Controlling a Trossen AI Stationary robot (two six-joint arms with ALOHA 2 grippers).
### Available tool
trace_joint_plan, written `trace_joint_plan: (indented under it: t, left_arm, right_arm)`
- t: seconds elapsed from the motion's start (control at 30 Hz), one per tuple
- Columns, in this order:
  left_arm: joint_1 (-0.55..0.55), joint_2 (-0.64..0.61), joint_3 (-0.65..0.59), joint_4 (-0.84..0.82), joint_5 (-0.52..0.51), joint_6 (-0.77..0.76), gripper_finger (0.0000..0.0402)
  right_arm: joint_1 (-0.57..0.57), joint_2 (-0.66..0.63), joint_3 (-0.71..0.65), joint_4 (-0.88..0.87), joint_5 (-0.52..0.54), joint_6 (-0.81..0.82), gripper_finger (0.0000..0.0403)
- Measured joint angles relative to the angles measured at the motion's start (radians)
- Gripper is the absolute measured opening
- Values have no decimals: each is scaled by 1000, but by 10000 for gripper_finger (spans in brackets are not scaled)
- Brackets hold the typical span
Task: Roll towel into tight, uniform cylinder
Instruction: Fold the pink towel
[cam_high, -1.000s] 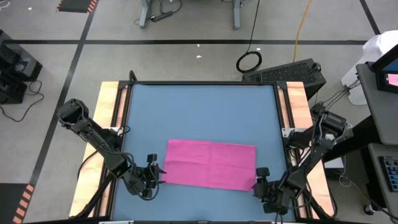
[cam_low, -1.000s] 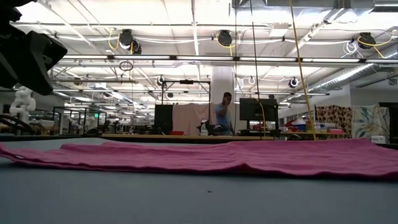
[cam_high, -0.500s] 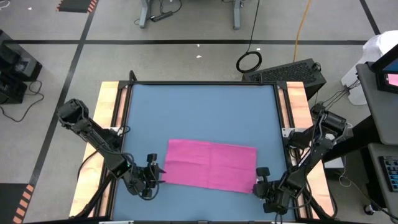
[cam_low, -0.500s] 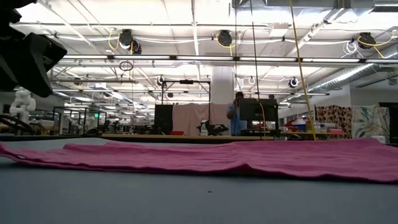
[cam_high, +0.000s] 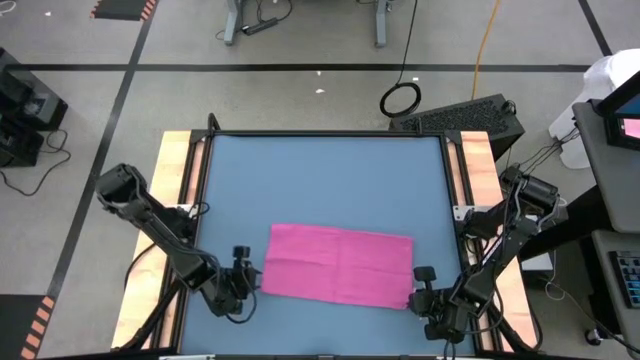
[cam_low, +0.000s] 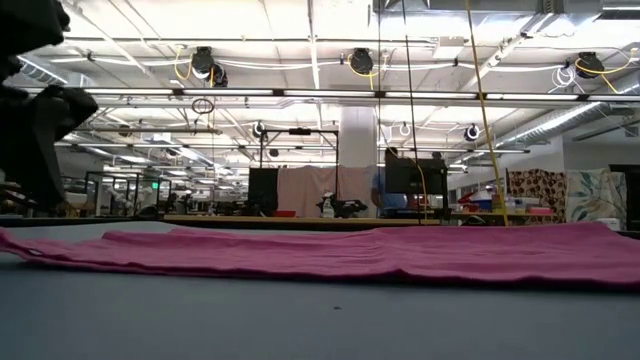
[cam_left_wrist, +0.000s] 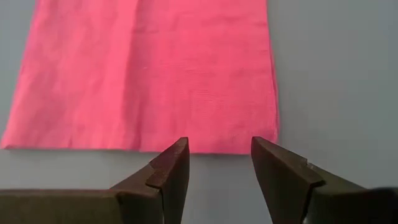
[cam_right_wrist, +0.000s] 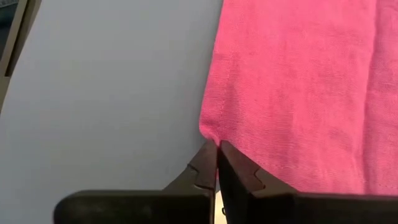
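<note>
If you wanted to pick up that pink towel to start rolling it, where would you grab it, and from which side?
Probably by a corner of a short end, coming in low from outside. The towel lies flat on the table, so only its thin edges offer a bite. The right gripper is shut on one corner; the left gripper stands open just short of the opposite end.

Blue table (cam_high: 320, 180), flat pink towel (cam_high: 337, 263)

A big lab or workshop hall: ceiling lights (cam_low: 360, 62), hanging cables (cam_low: 480, 110), benches with monitors (cam_low: 410, 177), taped floor (cam_high: 120, 90)
</note>
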Motion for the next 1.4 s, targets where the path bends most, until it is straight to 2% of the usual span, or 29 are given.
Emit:
trace_joint_plan:
  t: [0.2,0.53,0.83,1.03,1.27,1.4]
  left_arm:
    - [-6,92,0,132,42,80,178]
    - [-69,87,20,138,28,73,178]
    - [-64,120,24,131,-12,73,173]
    - [-59,135,24,115,-17,72,121]
    - [-56,134,24,112,-18,64,12]
    - [-56,114,24,114,-32,47,9]
  right_arm:
    - [0,0,0,-1,0,2,4]
    - [0,0,0,-4,1,2,4]
    - [0,0,0,-4,1,12,4]
    - [0,0,0,-4,2,17,4]
    - [0,0,0,-4,2,17,4]
    - [0,-11,0,-23,2,21,4]
